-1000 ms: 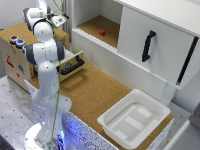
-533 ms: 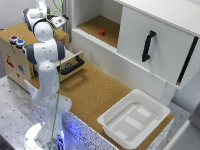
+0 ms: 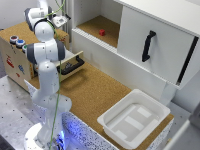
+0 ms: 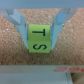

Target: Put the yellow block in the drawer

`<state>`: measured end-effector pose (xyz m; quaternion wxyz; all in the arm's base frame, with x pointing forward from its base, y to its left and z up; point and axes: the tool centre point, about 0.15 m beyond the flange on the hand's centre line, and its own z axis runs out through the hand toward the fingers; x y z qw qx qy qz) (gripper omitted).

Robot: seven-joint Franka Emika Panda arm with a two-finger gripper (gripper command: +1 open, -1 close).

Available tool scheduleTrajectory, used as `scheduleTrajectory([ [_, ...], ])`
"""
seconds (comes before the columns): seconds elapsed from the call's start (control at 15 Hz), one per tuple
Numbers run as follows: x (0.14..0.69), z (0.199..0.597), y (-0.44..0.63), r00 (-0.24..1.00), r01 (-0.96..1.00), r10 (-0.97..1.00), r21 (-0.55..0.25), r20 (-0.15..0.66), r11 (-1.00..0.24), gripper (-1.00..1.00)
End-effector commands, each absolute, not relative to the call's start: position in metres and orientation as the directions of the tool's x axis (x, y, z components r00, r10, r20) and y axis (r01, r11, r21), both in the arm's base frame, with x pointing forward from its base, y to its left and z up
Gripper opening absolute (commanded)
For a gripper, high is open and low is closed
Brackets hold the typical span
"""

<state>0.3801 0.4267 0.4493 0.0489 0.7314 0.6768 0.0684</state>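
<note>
My small yellow cube block, lettered "T" and "S" in dark print, is upright between my two fingers, with speckled cork behind it in the view. The shallow light-wood drawer with its black bar handle stands pulled open from the plywood box.

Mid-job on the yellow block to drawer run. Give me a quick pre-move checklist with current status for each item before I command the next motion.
1. Block between the fingers: ok. The wrist view shows the yellow block centred between both fingers.
2. Grasp closed on it: ok; the fingers have just closed on the block.
3. Block lifted off the cork surface: cannot tell.
4. Drawer open: ok, pulled out from the plywood box.
5. Drawer interior free: cannot tell; the arm hides most of it.
6. Gripper location relative to the drawer: cannot tell in the exterior view.
</note>
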Motion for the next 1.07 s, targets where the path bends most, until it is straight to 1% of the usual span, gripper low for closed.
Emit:
scheduleTrajectory([
  [0.0, 0.374, 0.466, 0.365, 0.217, 0.96, 0.974, 0.169, 0.059, -0.224, -1.0],
  [0.27, 0.365, 0.441, 0.32, 0.303, 0.94, 0.953, 0.163, 0.009, -0.3, -1.0],
  [0.47, 0.362, 0.411, 0.298, 0.376, 0.916, 0.927, 0.151, 0.006, -0.373, -1.0],
  [0.6, 0.357, 0.386, 0.291, 0.379, 0.917, 0.925, 0.142, -0.012, -0.374, -1.0],
  [0.73, 0.356, 0.372, 0.286, 0.366, 0.921, 0.93, 0.157, -0.028, -0.357, -1.0],
  [1.0, 0.357, 0.344, 0.277, 0.323, 0.94, 0.945, 0.133, -0.05, -0.314, -1.0],
])
